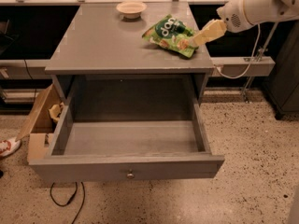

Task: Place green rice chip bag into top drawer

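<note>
The gripper (194, 41) sits at the right-hand edge of the green rice chip bag (169, 33), its cream tip over the cabinet top (103, 41), though how high, and whether against the bag or clear of it, cannot be told from this view. Whether it is spread or pressed together cannot be told either, and nothing shows it holding the bag. The white arm (254, 6) reaches in from the upper right, angled down toward the bag.

The bag lies flat and slightly crumpled on the right part of the cabinet top, well apart from the small cream bowl (131, 8) at the rear edge. Below, the top drawer (126, 168) is pulled out toward the camera, with its 1 round knob (130, 174) at the middle of the front panel and its floor bare.

The step in hand looks like the grasp. To do it well, the gripper should probably take a raised fold of the crinkly foil rather than press on the flat face, since a flat bag gives little to pinch and may slide across the smooth top. A firm hold near the bag's edge, then a lift clear of the cabinet's front lip before coming forward and down, would suit. The drawer is wide, so a release over its middle leaves room on all sides.
</note>
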Controlling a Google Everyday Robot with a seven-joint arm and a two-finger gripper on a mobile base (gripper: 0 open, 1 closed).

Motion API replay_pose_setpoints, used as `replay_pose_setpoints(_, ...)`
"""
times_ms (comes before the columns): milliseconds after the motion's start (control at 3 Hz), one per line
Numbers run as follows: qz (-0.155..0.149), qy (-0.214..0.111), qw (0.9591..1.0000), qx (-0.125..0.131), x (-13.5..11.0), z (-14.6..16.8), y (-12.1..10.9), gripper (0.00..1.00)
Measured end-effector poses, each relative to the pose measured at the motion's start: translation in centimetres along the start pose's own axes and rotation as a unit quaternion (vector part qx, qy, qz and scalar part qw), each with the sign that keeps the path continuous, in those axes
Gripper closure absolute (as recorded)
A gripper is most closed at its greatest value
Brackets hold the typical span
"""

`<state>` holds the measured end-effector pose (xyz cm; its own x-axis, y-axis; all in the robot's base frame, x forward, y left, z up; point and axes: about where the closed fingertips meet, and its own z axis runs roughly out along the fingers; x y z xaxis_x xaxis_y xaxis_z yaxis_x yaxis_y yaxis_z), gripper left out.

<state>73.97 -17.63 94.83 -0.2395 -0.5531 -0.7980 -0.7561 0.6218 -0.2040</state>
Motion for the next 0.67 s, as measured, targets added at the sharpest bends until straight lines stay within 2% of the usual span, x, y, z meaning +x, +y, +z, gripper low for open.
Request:
replay_pose_setpoints(333,0.0,0.0,1.0,-0.001,0.0,0.1,0.1,0.0)
replay_pose_setpoints(667,-0.006,-0.004,0.9998,0.017,-0.6,3.0,-0.6,0.0)
